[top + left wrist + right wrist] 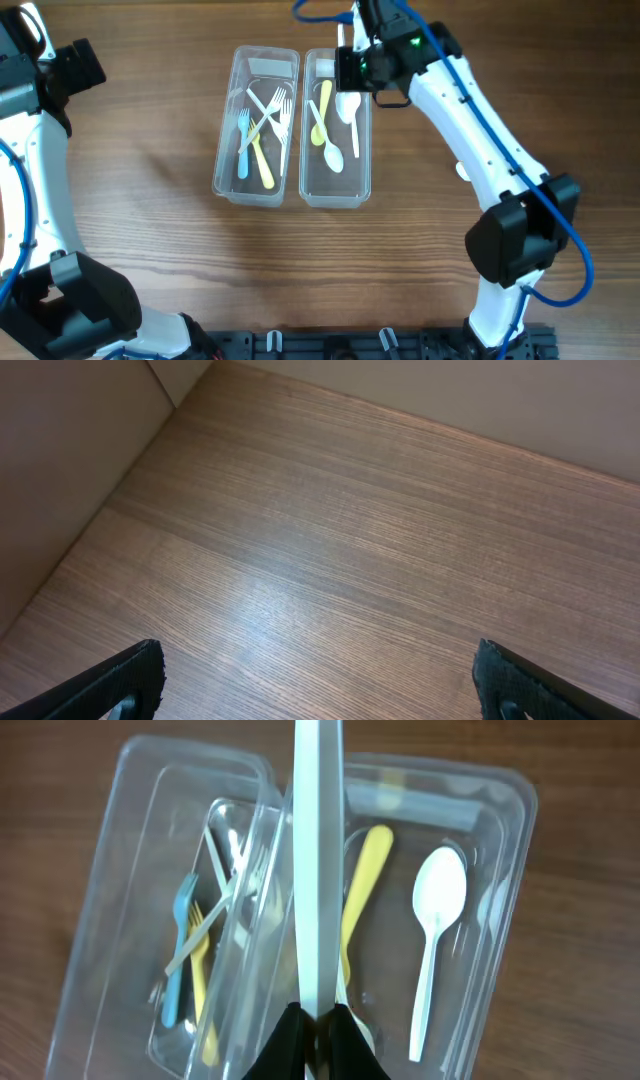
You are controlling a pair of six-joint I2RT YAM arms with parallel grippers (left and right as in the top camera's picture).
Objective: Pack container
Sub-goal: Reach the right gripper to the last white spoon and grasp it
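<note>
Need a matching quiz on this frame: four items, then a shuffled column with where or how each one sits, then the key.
Items
1. blue fork
2. white spoon
3. white utensil
4. left claw

States
A. pinched in the right claw
B. open above bare tabletop
C. lying in the spoon container beside the yellow spoon
D. lying in the fork container beside the yellow fork

Pairs: 1-D, 2-C, 3-A, 4-B
</note>
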